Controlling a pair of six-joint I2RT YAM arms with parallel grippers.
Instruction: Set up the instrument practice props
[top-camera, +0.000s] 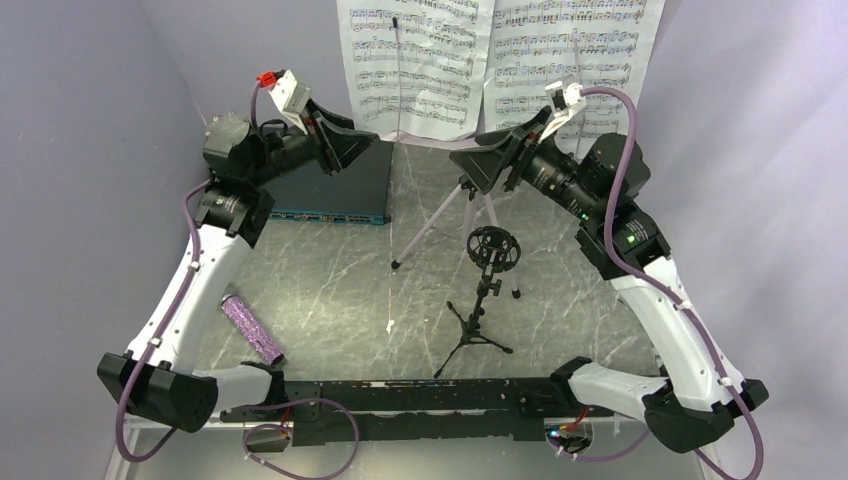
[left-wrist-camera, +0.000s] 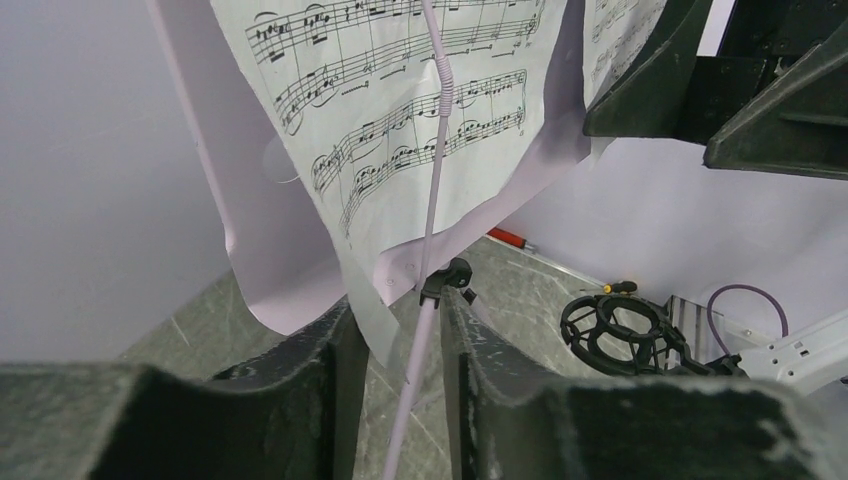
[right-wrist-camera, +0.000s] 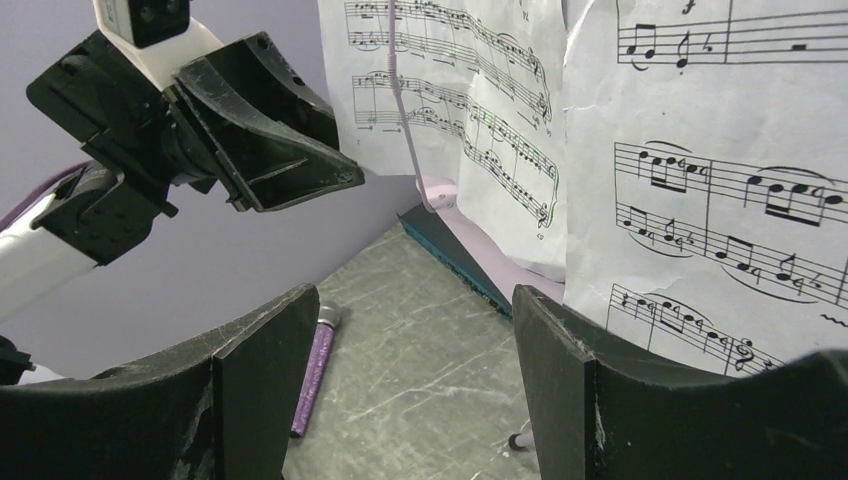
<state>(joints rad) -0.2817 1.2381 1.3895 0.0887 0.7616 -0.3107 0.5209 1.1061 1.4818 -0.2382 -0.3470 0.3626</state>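
Lilac walls close round a grey marbled surface (top-camera: 330, 270), and at its far edge stands the music stand (top-camera: 432, 222) on its tripod legs. Two sheet-music pages, one on the left (top-camera: 440, 60) and one on the right (top-camera: 570, 40), hang upright on it.

I judge the step in hand to be dressing the stand, pinning the pages under its thin retaining wire (left-wrist-camera: 432, 180). My left arm (top-camera: 215, 260) reaches forward with the elbow pushed out to the side and the wrist turned in towards the left page. Its jaws sit narrowed around the page's lower left corner, and I read them as not yet pinching it. My right arm (top-camera: 650, 290) mirrors that pose in front of the right page, with its jaws wide apart and holding nothing.

Next I would need to close gently on the page's corner and settle the sheet without tearing or dragging it.

Nearer me the black mic stand (top-camera: 484, 300) is upright with its cradle vacant. The glittery microphone (top-camera: 252, 328) lies flat near the left arm, well apart from the mic stand. A dark box (top-camera: 335, 185) sits left of the music stand.
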